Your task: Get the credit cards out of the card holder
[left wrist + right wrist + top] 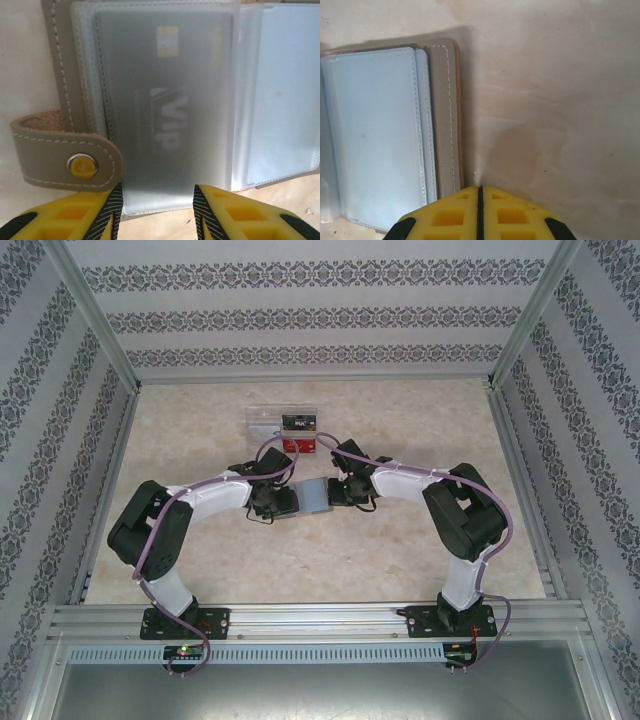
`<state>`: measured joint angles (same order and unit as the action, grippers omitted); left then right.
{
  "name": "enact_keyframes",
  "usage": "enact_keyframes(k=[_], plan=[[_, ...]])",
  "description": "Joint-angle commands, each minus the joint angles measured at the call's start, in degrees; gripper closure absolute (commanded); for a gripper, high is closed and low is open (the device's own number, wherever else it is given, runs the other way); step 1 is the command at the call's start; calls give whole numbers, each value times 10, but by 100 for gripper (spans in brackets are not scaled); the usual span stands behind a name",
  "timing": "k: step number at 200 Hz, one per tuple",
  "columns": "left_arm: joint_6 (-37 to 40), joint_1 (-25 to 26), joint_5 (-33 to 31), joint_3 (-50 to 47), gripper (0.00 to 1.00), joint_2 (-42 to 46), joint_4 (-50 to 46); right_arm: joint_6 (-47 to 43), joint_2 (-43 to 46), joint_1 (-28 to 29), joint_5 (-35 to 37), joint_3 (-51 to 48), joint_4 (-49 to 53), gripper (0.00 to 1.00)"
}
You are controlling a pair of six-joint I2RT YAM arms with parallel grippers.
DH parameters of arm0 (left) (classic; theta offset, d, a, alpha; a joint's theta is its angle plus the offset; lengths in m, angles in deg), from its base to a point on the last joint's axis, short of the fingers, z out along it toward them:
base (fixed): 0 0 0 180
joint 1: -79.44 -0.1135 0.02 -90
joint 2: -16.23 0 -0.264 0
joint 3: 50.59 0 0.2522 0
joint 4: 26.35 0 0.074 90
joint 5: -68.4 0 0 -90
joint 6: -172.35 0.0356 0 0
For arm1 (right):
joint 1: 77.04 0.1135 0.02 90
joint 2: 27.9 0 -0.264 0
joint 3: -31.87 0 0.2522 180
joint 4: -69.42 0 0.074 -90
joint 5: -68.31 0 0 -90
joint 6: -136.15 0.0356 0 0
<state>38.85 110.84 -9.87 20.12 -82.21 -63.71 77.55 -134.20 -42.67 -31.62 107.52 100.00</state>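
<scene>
On the marbled table (420, 440), top view shows you the card holder (313, 497) at centre. Left wrist: left gripper (157, 191) is parted at 6 o'clock, below a grey card (165, 110). Right wrist: right gripper (480, 192) is closed, holder at 9 o'clock.

Four cards (165, 115), one holder (62, 75), one tray (262, 420)
</scene>
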Motion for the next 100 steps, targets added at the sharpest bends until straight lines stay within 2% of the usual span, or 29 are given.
enact_keyframes(k=[1,52,100], plan=[[11,-2,19,10,57,-13,7,7,-18,12,-22,9,-11,100],[4,-1,92,16,57,-14,80,7,-23,12,-25,15,-10,100],[15,0,86,43,57,-23,61,4,-24,12,-26,16,-10,100]])
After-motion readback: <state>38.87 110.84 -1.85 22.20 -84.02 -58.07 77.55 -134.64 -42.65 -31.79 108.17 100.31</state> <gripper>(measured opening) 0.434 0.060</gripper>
